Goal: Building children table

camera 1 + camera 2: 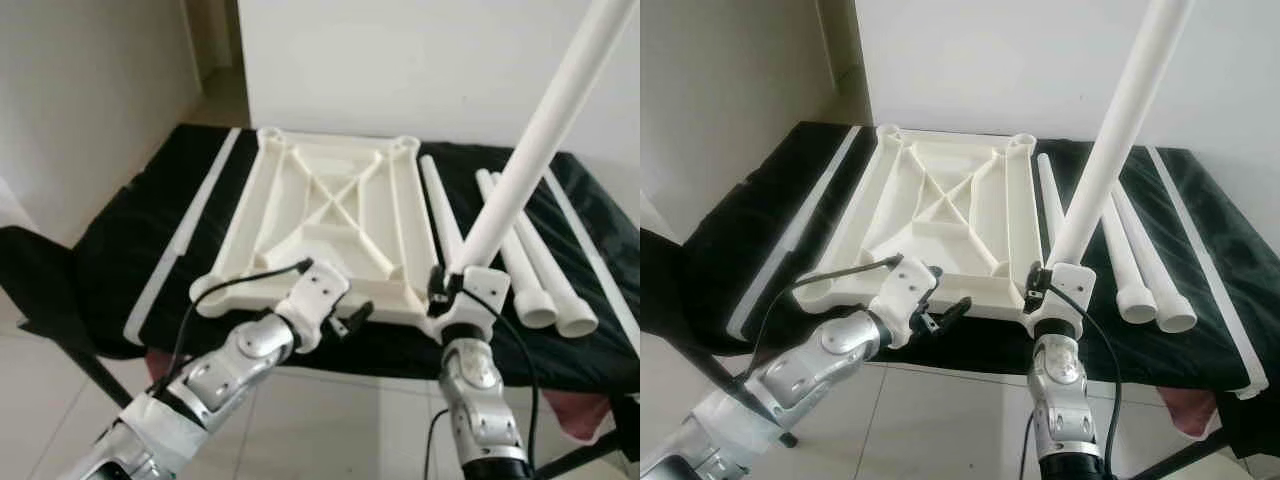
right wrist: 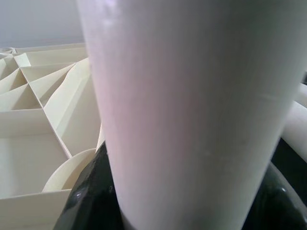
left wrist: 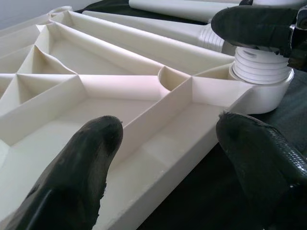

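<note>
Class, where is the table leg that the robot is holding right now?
The table leg stands tilted in the right gripper, its threaded end at the near right corner socket of the upturned tabletop.

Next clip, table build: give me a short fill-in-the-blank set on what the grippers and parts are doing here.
1. The right gripper is shut on a white ____, holding it up at the tabletop's near right corner socket.
2. The tabletop lies ____ side up, showing its ribs.
3. The left gripper is ____, its fingers at the tabletop's near edge.
4. The number of spare legs lying to the right of the tabletop is ____.

Missing words: leg; under; open; three
</note>
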{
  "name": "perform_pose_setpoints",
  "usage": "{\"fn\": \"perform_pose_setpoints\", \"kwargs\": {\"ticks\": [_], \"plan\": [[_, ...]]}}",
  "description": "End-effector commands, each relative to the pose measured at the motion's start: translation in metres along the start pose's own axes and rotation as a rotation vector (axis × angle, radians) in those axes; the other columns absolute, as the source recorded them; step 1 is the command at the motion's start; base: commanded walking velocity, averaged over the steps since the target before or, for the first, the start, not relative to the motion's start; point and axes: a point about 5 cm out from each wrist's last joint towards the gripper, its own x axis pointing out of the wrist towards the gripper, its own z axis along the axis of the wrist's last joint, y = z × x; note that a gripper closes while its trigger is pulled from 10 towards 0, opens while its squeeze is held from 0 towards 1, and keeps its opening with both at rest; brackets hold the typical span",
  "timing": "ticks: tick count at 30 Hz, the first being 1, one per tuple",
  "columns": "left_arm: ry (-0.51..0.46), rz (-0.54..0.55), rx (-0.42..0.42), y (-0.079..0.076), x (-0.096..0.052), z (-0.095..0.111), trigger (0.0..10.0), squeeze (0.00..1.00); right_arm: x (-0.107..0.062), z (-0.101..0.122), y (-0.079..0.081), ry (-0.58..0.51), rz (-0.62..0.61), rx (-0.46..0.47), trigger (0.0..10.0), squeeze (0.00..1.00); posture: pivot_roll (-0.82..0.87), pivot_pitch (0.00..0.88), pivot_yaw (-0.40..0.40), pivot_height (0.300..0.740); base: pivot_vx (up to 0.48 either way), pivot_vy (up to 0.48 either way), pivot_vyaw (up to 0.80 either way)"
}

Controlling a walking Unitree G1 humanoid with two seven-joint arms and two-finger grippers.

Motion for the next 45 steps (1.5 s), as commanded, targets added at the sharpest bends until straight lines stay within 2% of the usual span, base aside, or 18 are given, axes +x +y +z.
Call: {"fn": "perform_pose_setpoints", "kwargs": {"ticks": [1,8,10,11,18,23,24,26,27,36,45], "plan": [[0.020,-0.371,0.015,-0.023,-0.004,-0.003,10.0,0.00,-0.006,-0.009,-0.001,0.053,-0.043,0.038,10.0,0.00,0.01,0.000,-0.005,0.740,0.000,0.000,0.00],[0.055,-0.409,0.032,-0.022,-0.006,-0.005,10.0,0.00,-0.006,-0.007,-0.001,0.042,0.005,0.025,10.0,0.00,0.01,0.000,-0.006,0.740,0.000,0.000,0.00],[0.056,-0.414,0.031,-0.022,-0.007,-0.005,10.0,0.00,-0.007,-0.007,0.000,0.041,0.014,0.021,10.0,0.03,0.01,0.000,-0.006,0.740,0.000,0.000,0.00],[0.057,-0.428,0.028,-0.024,-0.008,-0.005,10.0,0.00,-0.007,-0.007,0.000,0.038,0.023,0.015,10.0,1.00,0.01,0.000,-0.008,0.740,0.000,0.000,0.00],[0.069,-0.475,0.096,-0.030,-0.009,-0.007,10.0,0.00,-0.006,-0.002,-0.009,0.011,0.093,-0.037,10.0,1.00,0.01,0.000,-0.007,0.740,0.000,0.000,0.00],[0.071,-0.497,0.096,-0.031,-0.009,-0.007,10.0,0.00,-0.005,0.001,-0.017,0.001,0.192,-0.060,10.0,1.00,0.01,0.000,-0.004,0.740,0.000,0.000,0.00],[0.082,-0.513,0.104,-0.032,-0.009,-0.007,10.0,0.00,-0.004,0.003,-0.020,-0.005,0.251,-0.076,10.0,0.75,0.01,0.000,-0.003,0.740,0.000,0.000,0.00],[0.090,-0.524,0.110,-0.032,-0.009,-0.008,10.0,0.00,-0.003,0.004,-0.021,-0.010,0.291,-0.087,10.0,0.75,0.00,0.000,0.002,0.740,0.000,0.000,0.00],[0.094,-0.538,0.121,-0.032,-0.010,-0.008,10.0,0.00,-0.001,0.005,-0.024,-0.009,0.354,-0.108,10.0,0.00,0.00,0.000,0.005,0.740,0.000,0.000,0.00],[0.118,-0.619,0.186,-0.035,-0.013,-0.010,10.0,0.00,0.013,0.007,-0.033,0.011,0.569,-0.223,10.0,0.00,0.00,0.000,0.004,0.740,0.000,0.000,0.00],[0.130,-0.668,0.183,-0.036,-0.015,-0.008,10.0,0.00,0.019,0.006,-0.037,0.049,0.731,-0.276,10.0,0.00,0.00,0.000,0.000,0.740,0.000,0.000,0.00]]}}
